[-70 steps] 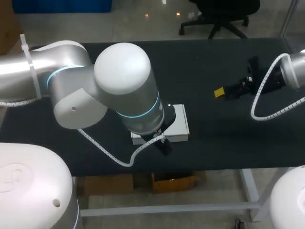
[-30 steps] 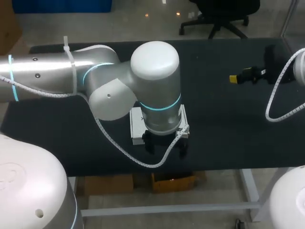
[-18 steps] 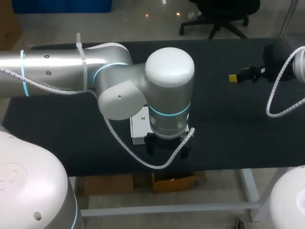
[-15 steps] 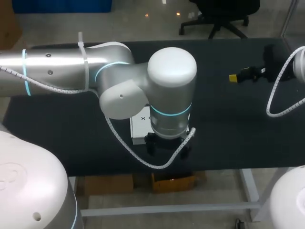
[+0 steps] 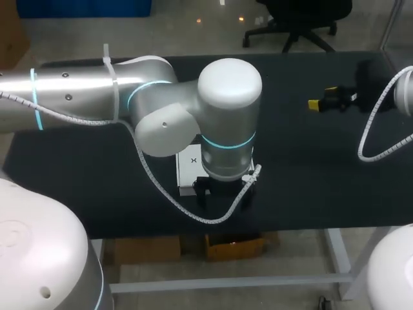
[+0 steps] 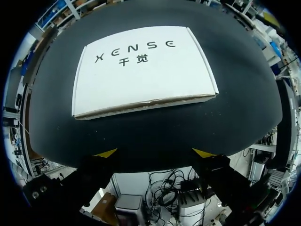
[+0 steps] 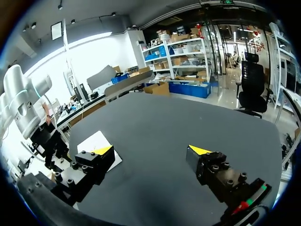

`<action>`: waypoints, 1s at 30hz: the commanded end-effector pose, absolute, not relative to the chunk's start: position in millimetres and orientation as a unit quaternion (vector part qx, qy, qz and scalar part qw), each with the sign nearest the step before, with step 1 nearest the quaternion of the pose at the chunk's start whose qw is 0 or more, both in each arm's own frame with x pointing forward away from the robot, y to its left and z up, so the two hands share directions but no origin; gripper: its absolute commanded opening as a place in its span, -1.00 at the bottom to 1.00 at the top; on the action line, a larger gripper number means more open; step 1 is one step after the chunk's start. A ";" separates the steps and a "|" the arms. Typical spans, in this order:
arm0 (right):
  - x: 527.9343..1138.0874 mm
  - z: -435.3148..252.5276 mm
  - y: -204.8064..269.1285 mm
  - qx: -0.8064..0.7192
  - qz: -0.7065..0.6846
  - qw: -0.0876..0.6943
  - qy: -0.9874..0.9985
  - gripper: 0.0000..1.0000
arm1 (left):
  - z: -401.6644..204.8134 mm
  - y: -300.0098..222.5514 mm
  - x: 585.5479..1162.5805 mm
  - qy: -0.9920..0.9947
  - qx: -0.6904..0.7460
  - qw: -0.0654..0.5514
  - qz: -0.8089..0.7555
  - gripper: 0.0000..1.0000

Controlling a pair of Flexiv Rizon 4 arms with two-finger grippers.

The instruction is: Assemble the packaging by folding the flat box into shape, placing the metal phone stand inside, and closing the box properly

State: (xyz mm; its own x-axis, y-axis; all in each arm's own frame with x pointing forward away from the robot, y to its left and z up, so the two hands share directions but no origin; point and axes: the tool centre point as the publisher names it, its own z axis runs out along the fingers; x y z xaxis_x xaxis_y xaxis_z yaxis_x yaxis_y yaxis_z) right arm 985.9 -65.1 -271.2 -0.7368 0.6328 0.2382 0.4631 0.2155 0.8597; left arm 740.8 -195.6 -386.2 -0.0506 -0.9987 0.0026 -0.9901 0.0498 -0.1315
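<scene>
A closed white box (image 6: 141,70) with dark print on its lid lies flat on the black table (image 5: 97,187), near the front edge. In the head view only a corner of the box (image 5: 188,169) shows under my left arm's wrist. My left gripper (image 6: 154,152) hangs open just over the table's front edge, the box ahead of its fingertips and nothing between them; in the head view the left gripper (image 5: 223,194) sits right in front of the box. My right gripper (image 5: 322,98) is open and empty at the far right, well away from the box (image 7: 91,140). The right gripper (image 7: 151,149) points across the table. No phone stand is in sight.
My left arm (image 5: 168,110) stretches across the middle of the table and hides much of the box from above. The table's front edge (image 5: 213,229) runs close under the left gripper. Bare black tabletop (image 7: 155,122) lies between the right gripper and the box.
My left arm's wrist has swung a little to the right over the box, covering more of it. The right gripper has shifted and turned. Both grippers remain open.
</scene>
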 end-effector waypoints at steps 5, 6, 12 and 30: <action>994.7 -266.8 -62.9 0.313 0.546 0.108 0.769 1.00 | -392.6 -189.0 758.1 0.716 -0.696 0.033 -0.046 1.00; 996.1 -264.5 -63.0 0.308 0.541 0.116 0.774 1.00 | -393.1 -188.2 760.0 0.716 -0.696 0.032 -0.046 1.00; 1008.5 -256.3 -67.3 0.294 0.533 0.146 0.779 1.00 | -394.2 -183.9 768.8 0.710 -0.702 0.024 -0.045 1.00; 1019.2 -253.0 -73.3 0.295 0.529 0.158 0.780 1.00 | -393.2 -180.7 792.6 0.690 -0.723 0.020 -0.033 1.00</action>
